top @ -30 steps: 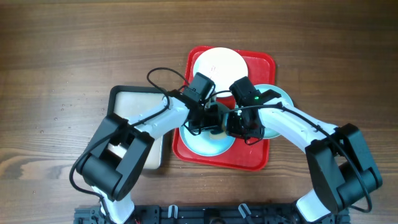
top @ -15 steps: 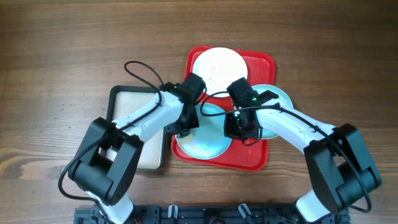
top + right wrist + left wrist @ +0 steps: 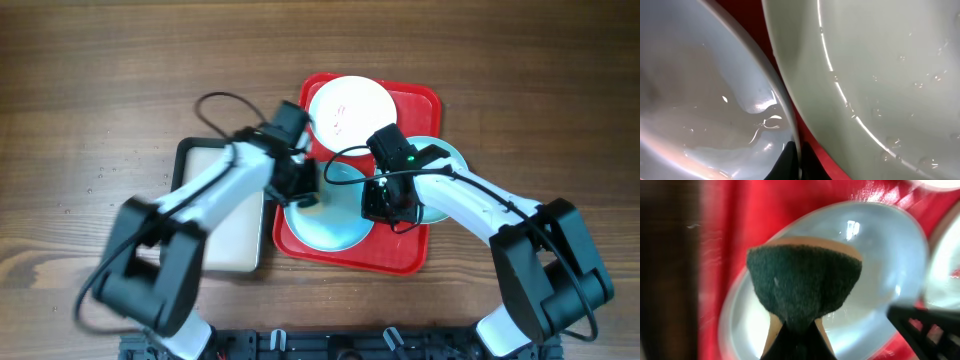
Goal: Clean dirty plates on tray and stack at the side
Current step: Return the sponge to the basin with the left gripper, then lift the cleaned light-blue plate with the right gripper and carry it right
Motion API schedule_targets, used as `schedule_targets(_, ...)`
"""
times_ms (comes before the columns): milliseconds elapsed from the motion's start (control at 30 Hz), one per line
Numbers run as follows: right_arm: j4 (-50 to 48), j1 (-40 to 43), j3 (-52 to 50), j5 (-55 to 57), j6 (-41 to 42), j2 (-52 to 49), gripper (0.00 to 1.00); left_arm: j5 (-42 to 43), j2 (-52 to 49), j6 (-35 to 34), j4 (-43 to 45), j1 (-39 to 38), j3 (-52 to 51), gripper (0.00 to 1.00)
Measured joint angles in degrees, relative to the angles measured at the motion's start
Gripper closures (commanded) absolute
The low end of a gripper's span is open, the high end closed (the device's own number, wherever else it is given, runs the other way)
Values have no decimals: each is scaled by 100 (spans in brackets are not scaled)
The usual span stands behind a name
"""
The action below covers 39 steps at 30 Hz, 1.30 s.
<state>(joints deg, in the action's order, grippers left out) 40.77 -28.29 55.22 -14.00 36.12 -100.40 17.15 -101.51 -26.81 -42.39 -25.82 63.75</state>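
Observation:
The red tray (image 3: 415, 255) holds three plates. A white plate (image 3: 350, 105) with small red smears lies at its far end. A pale mint-blue plate (image 3: 335, 220) lies at the front left, also in the left wrist view (image 3: 880, 245) and right wrist view (image 3: 700, 90). A second mint plate (image 3: 450, 155) lies at the right, also in the right wrist view (image 3: 880, 70). My left gripper (image 3: 300, 185) is shut on a green sponge (image 3: 802, 285) over the front plate's left side. My right gripper (image 3: 385, 205) is shut on that plate's right rim (image 3: 796, 150).
A black-rimmed cream tray (image 3: 225, 230) lies left of the red tray, partly under my left arm. The wooden table (image 3: 100, 80) surrounds both trays. My two arms cross the near half of the table.
My left gripper has moved left with the sponge, from the plate's middle to its left edge. The right gripper has kept hold of the plate's rim.

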Motion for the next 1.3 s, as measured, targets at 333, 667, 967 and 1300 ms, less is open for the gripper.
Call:
schedule_targets(333,468,-15,380,166,-636,125,96,-1180,2282,22,-1587,1926,-13,94)
schedule_targets(667,1145,-435,1351,2341,-970,1956,96,-1733,2122,238,-291,1926,-1307,58)
schedule_targets(967,1709,-1440,1349,4369,-616,1963,95,-1303,2221,339,-345,1926,-1213,35)
schedule_targets(1300,1908,-2068,1349,4937,-531,1478,96,-693,3064,365,-584,1926,-828,0)
